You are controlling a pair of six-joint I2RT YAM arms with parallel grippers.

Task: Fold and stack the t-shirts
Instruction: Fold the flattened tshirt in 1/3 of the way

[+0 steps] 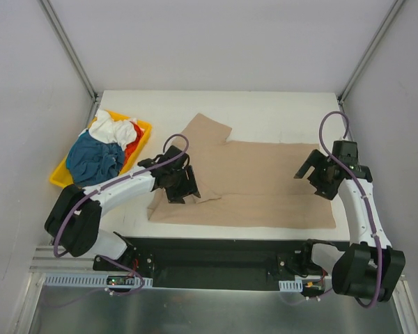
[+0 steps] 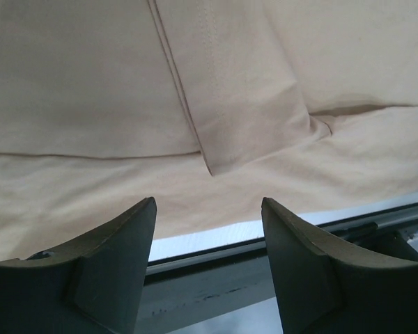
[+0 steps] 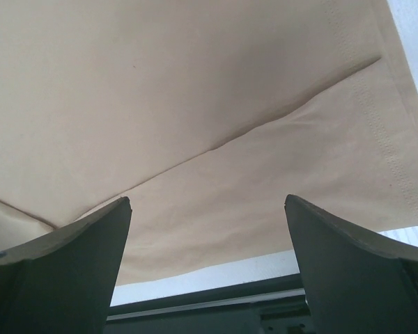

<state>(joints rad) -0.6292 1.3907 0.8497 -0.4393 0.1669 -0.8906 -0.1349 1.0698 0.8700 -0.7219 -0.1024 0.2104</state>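
Plain white walls (image 1: 216,42), white tabletop (image 1: 265,111)

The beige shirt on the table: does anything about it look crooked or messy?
Slightly: the beige shirt is spread unevenly, one sleeve jutting out at an angle and a flap doubled over by the left gripper.

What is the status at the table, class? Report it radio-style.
Left gripper open over left end of tan t-shirt. Right gripper open over its right end. Shirt lies spread, unheld. Nothing in the way; other shirts piled in yellow tray.

Lab test cell — white walls (image 1: 216,42), aluminium struts (image 1: 67,45).
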